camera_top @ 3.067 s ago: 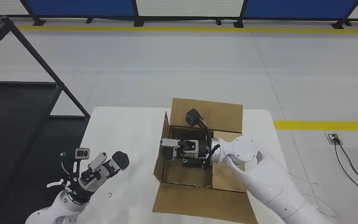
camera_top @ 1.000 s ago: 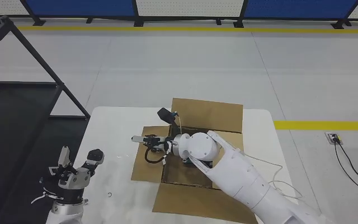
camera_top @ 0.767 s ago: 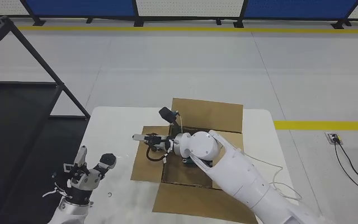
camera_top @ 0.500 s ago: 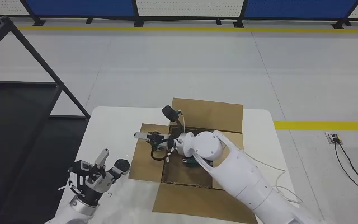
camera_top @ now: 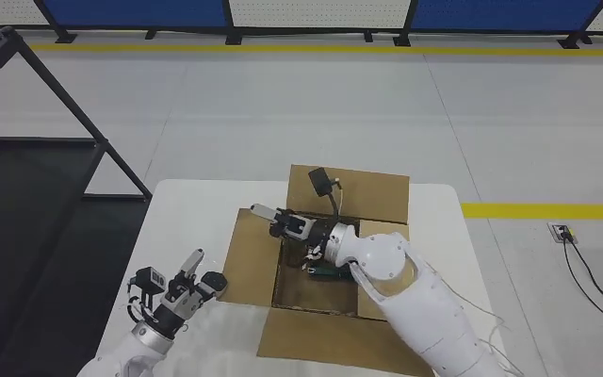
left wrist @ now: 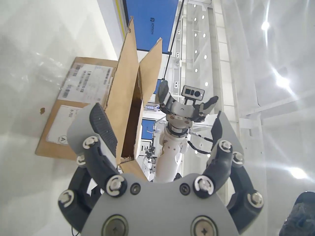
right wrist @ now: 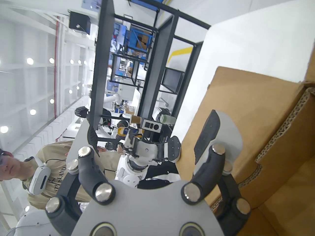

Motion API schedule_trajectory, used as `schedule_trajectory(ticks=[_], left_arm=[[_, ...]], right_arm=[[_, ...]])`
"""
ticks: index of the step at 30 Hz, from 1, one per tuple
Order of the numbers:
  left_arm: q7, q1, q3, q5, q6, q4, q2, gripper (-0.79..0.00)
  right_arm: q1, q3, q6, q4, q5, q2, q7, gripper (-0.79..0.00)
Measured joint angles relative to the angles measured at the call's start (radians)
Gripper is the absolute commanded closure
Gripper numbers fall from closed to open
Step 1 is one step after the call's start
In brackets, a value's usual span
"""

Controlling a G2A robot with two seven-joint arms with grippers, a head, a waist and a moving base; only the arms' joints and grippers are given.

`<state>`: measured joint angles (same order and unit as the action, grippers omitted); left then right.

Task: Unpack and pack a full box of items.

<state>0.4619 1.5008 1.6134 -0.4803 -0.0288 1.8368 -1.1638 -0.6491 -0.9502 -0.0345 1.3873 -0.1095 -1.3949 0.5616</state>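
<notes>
Off the left edge of the bench [camera_top: 188,217] we see a black frame [camera_top: 66,104] standing on the floor. Between the left claw [camera_top: 203,273] and the opening of the box [camera_top: 358,193], the left flap [camera_top: 247,256] sticks outward above the bench. The box stands mid-bench, toward the far edge, with its flaps folded outward. The right claw [camera_top: 279,222] hangs over the box's left wall where that flap hinges, spread wide and empty. The left claw sits near the left edge toward the near-left corner, just beside the flap's outer edge, likewise released and holding nothing. The box is brown corrugated cardboard. A dark, green-edged item [camera_top: 320,271] lies inside, and white labels [left wrist: 83,79] mark one face.
</notes>
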Motion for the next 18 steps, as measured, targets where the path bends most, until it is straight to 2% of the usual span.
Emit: schedule_trajectory(ticks=[8,13,18], left_arm=[[-0.003,-0.036,-0.031,0.124,0.067,-0.032,0.005,-0.785],[-0.006,-0.05,-0.034,0.118,0.061,-0.044,0.004,-0.785],[0.004,-0.042,-0.01,0.049,0.031,-0.004,0.003,-0.785]], right_arm=[[-0.232,-0.211,-0.047,0.246,0.025,0.055,0.004,-0.785],[-0.322,-0.284,-0.07,0.315,0.009,0.071,0.02,-0.785],[-0.37,-0.326,-0.091,0.34,-0.009,0.08,0.04,-0.785]])
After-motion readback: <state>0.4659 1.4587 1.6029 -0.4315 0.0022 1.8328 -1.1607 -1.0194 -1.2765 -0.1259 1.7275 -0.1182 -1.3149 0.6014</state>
